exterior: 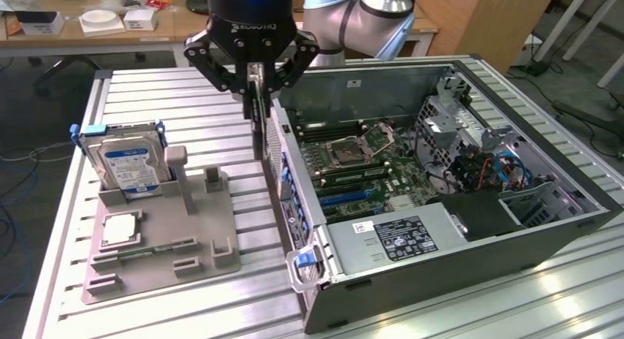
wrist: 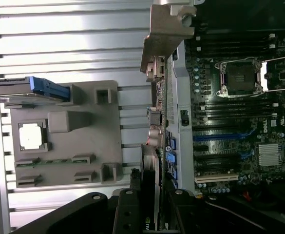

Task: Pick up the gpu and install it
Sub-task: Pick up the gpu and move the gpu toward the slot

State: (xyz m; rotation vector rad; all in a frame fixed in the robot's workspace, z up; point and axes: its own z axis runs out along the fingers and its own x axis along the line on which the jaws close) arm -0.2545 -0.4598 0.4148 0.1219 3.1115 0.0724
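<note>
Black-fingered, my one gripper (exterior: 257, 90) is clamped partway closed on one slim dark gpu (exterior: 257, 134), held edge-down at the rear wall of one open black computer case (exterior: 439, 273). Beyond it, one grey plastic holder (exterior: 166, 258) carries one silver hard drive (exterior: 128, 167).

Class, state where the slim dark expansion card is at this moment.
In the exterior view, the slim dark expansion card hangs edge-on from the black gripper, between the grey parts fixture and the open computer case.
</note>
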